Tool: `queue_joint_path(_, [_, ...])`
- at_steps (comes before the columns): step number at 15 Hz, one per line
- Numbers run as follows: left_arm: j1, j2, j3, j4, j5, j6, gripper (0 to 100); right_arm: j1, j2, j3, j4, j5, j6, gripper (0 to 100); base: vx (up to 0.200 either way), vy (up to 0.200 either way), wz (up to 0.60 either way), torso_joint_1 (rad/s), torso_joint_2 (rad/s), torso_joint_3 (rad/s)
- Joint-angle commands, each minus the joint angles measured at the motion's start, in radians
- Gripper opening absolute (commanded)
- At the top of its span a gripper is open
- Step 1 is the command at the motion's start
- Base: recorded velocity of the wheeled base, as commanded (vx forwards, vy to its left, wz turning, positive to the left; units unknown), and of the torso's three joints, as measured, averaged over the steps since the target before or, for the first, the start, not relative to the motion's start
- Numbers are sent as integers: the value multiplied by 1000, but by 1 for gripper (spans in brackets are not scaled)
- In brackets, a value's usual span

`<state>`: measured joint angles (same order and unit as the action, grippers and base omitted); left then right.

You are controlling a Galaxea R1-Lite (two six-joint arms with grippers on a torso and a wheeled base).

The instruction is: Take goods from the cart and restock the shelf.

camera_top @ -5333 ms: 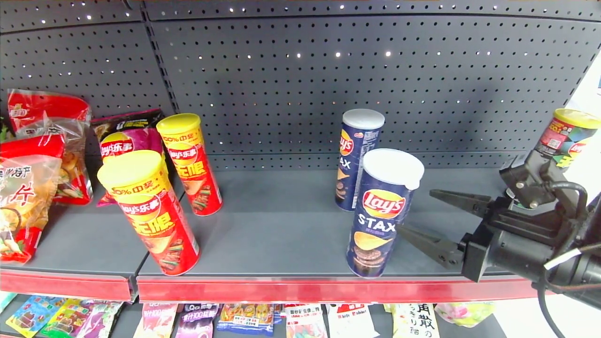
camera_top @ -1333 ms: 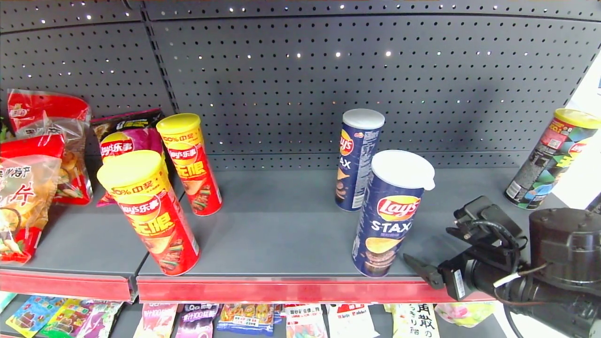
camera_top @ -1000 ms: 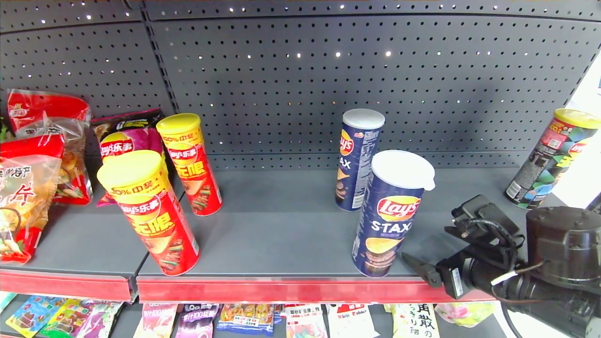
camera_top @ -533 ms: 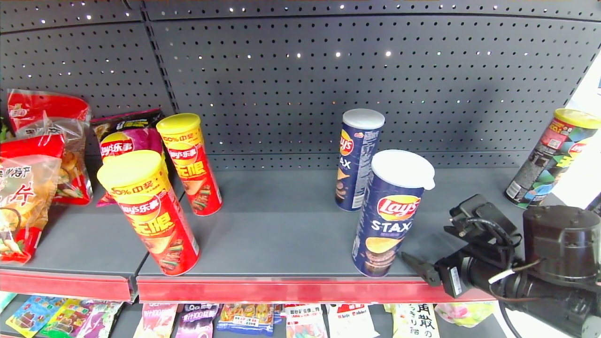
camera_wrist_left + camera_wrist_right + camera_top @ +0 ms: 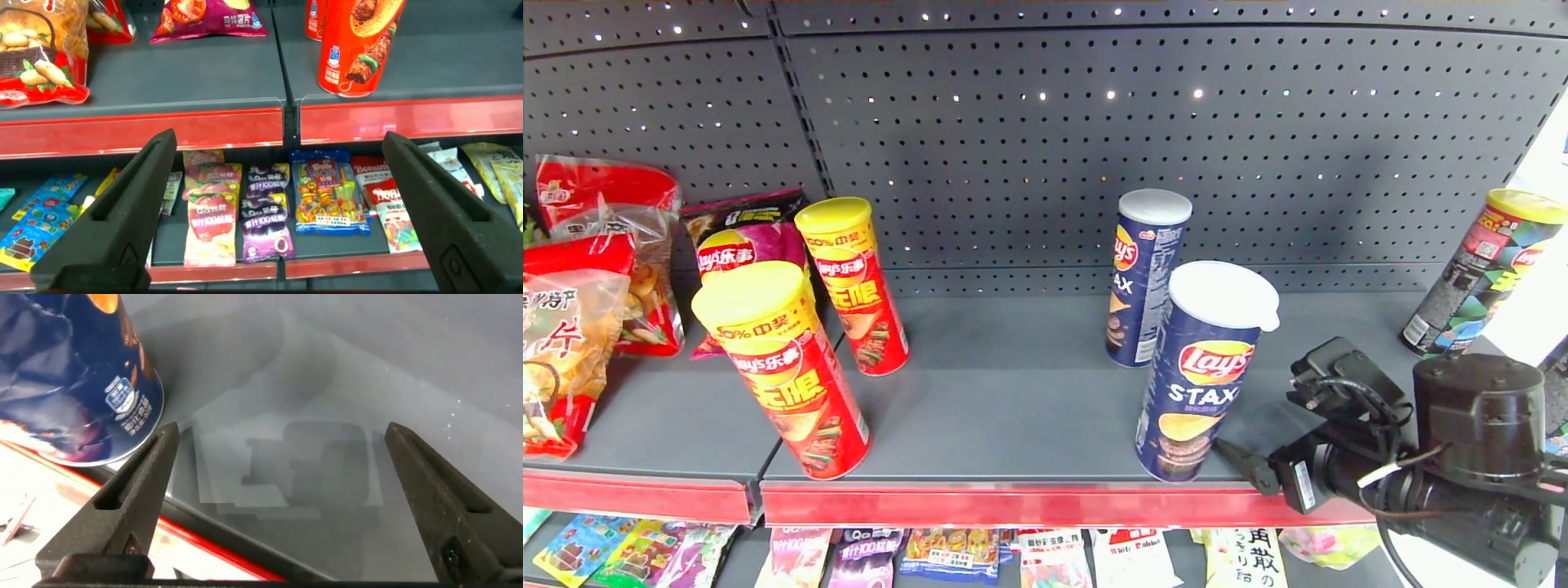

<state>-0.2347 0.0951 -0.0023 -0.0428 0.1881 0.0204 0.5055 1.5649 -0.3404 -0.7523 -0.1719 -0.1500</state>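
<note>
A dark blue chip can (image 5: pixel 1205 371) with a white lid stands upright near the front edge of the grey shelf (image 5: pixel 1013 392). A second blue can (image 5: pixel 1143 278) stands behind it. My right gripper (image 5: pixel 1254 420) is open, just right of the front can at its base and apart from it. The right wrist view has this gripper (image 5: pixel 282 433) wide open over bare shelf, the blue can (image 5: pixel 73 376) off to one side. My left gripper (image 5: pixel 279 139) is open and holds nothing, below the shelf's red front edge (image 5: pixel 204 126).
Two red cans with yellow lids (image 5: pixel 784 367) (image 5: pixel 854 286) stand left of centre. Snack bags (image 5: pixel 572 327) crowd the far left. A multicoloured can (image 5: pixel 1474 273) stands at the far right. Candy bags (image 5: pixel 270 220) fill the lower shelf. Bare shelf lies between the red and blue cans.
Five seconds ago the open right gripper flanked the front blue can; it has since drawn back and lower. Over the last second it crept slightly left. The cans stay put.
</note>
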Motion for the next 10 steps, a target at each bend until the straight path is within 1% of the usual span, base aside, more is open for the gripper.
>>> queue_joint_path(1, [0, 2, 1, 0, 1, 0, 100, 1, 23, -17, -1, 0, -2, 100, 0, 0, 0, 0, 0, 0])
queue_joint_path(10, [2, 2, 1, 0, 1, -2, 100, 19, 49, -29, -4, 2, -3, 100, 0, 0, 0, 0, 0, 0])
